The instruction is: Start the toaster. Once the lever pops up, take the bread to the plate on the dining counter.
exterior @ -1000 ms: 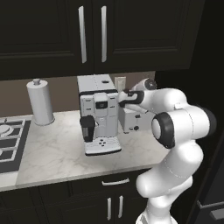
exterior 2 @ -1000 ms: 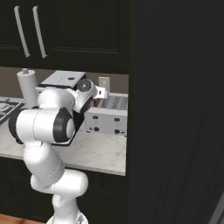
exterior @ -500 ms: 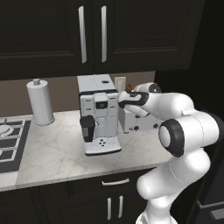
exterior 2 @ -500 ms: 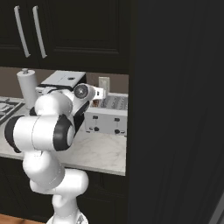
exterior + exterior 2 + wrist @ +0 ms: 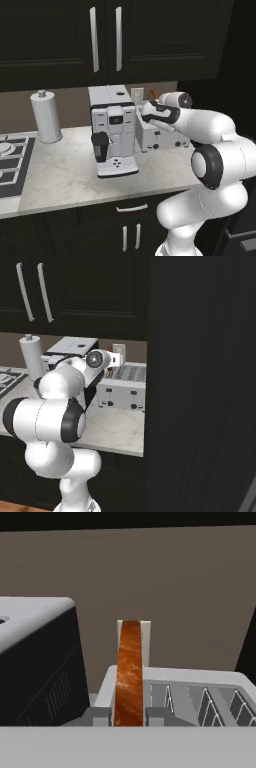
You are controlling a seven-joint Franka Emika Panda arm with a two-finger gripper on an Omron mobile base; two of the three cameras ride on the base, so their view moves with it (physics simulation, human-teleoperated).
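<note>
White-grey toaster (image 5: 123, 389): boxy, two dark knobs low on its front, standing on the marble worktop (image 5: 60, 172) at its right end, hard against a tall dark panel (image 5: 200, 381). Top carries several long slots with wire guides. Contents: one slice of bread (image 5: 129, 672), upright and edge-on in the hand view, sitting in the slot nearest the coffee machine; its brown crust rises well clear of the toaster top. The remaining slots in that view hold nothing but their wire guides.

Coffee machine (image 5: 113, 127): taller white-and-black unit, just left of the toaster, with a dark cup-shaped part under its spout.

Paper towel roll (image 5: 46, 116): upright on its holder, well to the left of the coffee machine, near the back wall.

Stove (image 5: 11, 165): dark burners at the far left edge of the worktop.

Wall outlet (image 5: 119, 349): pale plate on the brown back wall, behind the toaster.

Upper cabinets (image 5: 105, 40): dark doors with two long steel handles, above the worktop.

Gripper (image 5: 149, 109): held over the toaster's left end, with its two fingers on either side of the bread, as the hand view shows.
</note>
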